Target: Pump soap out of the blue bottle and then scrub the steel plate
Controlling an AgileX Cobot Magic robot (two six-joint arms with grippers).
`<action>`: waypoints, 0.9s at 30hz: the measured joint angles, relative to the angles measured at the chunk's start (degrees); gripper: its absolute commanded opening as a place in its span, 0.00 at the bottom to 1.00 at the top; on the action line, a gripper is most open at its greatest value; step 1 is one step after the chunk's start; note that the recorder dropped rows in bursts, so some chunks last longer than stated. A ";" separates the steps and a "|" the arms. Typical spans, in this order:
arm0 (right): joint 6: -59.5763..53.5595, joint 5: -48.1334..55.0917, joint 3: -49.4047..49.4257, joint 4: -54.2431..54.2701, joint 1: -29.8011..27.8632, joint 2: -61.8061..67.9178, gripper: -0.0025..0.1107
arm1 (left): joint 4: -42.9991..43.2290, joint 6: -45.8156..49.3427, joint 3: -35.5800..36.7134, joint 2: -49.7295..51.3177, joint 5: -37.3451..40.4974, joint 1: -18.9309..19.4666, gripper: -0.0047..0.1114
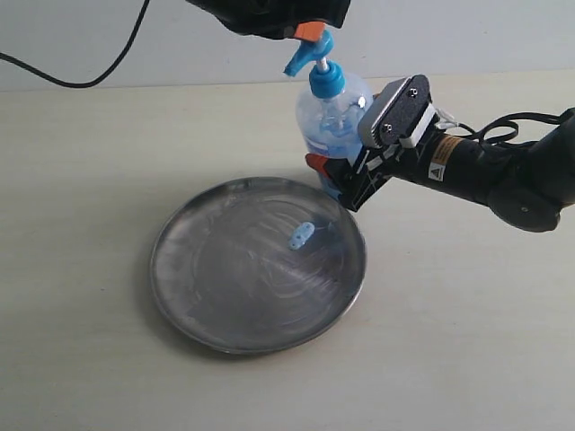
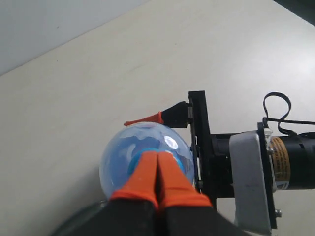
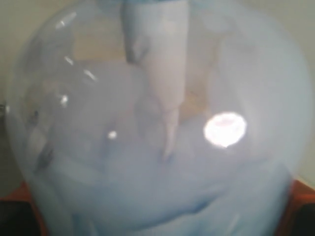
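Right end effector (image 1: 340, 175) grips the tall clear blue-pump bottle (image 1: 334, 112) as brace — left end effector (image 2: 157, 179), tips pressed together, tops its pump; pale blue soap (image 1: 301, 235) dots the shiny round steel plate (image 1: 225, 310).

I read this site as a lab test bench: a plain beige table (image 1: 90, 377), a blank pale wall (image 1: 449, 36), a black cable (image 1: 83, 86) trailing across it.

The exterior camera looks down at a slant on the worktop (image 1: 467, 341), steel plate (image 1: 225, 296) central, blue bottle (image 1: 328, 117) at its 1 o'clock. My left wrist camera looks slantwise down past my left end effector (image 2: 157, 169) onto that bottle. My right one sits hard against its side, blurred.
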 measured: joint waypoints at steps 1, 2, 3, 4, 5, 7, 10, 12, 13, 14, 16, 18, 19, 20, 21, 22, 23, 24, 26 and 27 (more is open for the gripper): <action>0.00 -0.12 0.00 -0.31 0.00 0.00 0.02 | 0.12 0.27 0.10 -0.30 -0.13 0.00 0.04; 0.00 -0.21 0.00 -0.72 0.00 0.00 0.02 | 0.45 0.39 0.24 -0.74 -0.13 0.00 0.04; 0.00 -0.49 0.00 -1.22 0.00 0.00 0.02 | 0.73 0.53 0.38 -1.02 -0.13 0.00 0.04; 0.00 -0.59 0.00 -1.58 0.11 0.00 0.02 | 0.87 0.53 0.49 -1.43 -0.13 0.00 0.04; 0.00 -0.59 0.00 -1.86 0.24 0.00 0.02 | 0.99 0.64 0.61 -1.69 -0.24 0.00 0.04; 0.10 -0.90 0.00 -2.54 0.36 0.00 0.02 | 1.14 0.64 0.61 -2.66 -0.38 0.00 0.04; 0.21 -1.03 0.00 -2.85 0.36 0.00 0.02 | 1.55 0.75 0.61 -4.39 -1.25 0.00 0.04; 0.31 -1.03 0.00 -2.73 0.36 0.00 0.02 | 1.89 0.75 0.61 -5.54 -1.79 0.00 0.04; 0.31 -1.03 0.00 -2.73 0.36 0.00 0.02 | 1.89 0.75 0.61 -6.07 -2.04 0.00 0.04; 0.31 -1.03 0.00 -2.73 0.36 0.00 0.02 | 2.03 0.75 0.61 -6.53 -2.14 0.00 0.04; 0.43 -1.03 0.00 -2.50 0.45 0.00 0.02 | 2.03 0.75 0.61 -7.20 -2.29 0.00 0.04; 0.43 -1.03 0.00 -2.03 0.45 0.00 0.02 | 2.26 0.75 0.61 -8.02 -2.16 0.00 0.04; 0.54 -1.03 0.00 -1.62 0.56 0.00 0.02 | 2.26 0.75 0.61 -8.30 -2.00 0.00 0.04; 0.54 -0.89 0.00 -1.23 0.59 0.00 0.02 | 2.40 0.75 0.61 -8.58 -1.69 0.00 0.04; 0.54 -0.89 0.00 -0.75 0.59 0.00 0.02 | 2.65 0.75 0.61 -8.91 -1.45 0.00 0.04; 0.83 -0.76 0.00 -0.41 0.59 0.00 0.02 | 2.71 0.75 0.61 -9.15 -1.11 0.00 0.04; 1.04 -0.64 0.00 -0.09 0.59 0.00 0.02 | 3.06 0.75 0.61 -9.40 -0.61 0.00 0.04; 1.50 -0.64 0.00 0.31 0.59 0.00 0.02 | 3.20 0.75 0.61 -9.53 -0.19 0.00 0.04; 2.34 -0.15 0.00 1.15 0.59 0.00 0.02 | 3.56 0.75 0.61 -9.64 0.95 0.00 0.04; 2.83 0.05 0.00 1.81 0.59 0.00 0.02 | 3.95 0.75 0.61 -9.64 1.52 0.00 0.04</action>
